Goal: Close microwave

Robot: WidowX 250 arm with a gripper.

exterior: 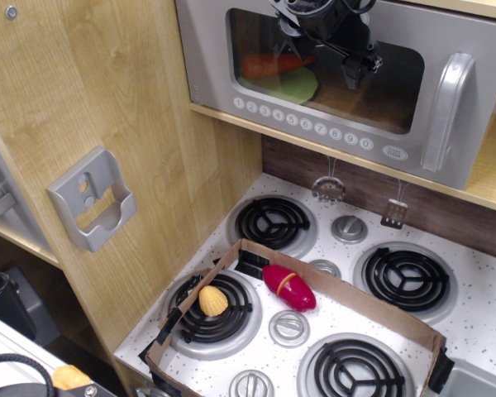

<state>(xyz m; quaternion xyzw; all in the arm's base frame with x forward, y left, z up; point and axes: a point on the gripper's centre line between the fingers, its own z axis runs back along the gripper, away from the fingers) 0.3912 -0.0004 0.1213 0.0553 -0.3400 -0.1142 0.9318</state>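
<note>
The toy microwave [211,74] sits in the wooden play kitchen above the stove. Its silver-grey door lies flat against the front and looks shut or very nearly so. The vertical handle [443,112] is at the right and the row of round buttons [302,122] runs under the window. Through the window I see a green plate [289,84] and an orange item [269,63]. My black gripper [351,73] hangs in front of the window's upper middle, close to or against the door. Its jaws stand wide open.
Below is the stove with black coil burners [272,222]. A cardboard frame [372,304] lies on it with a red toy [289,288] inside. A yellow toy [212,300] rests on the front left burner. Two utensils [329,188] hang under the microwave. A grey wall holder [93,208] is at the left.
</note>
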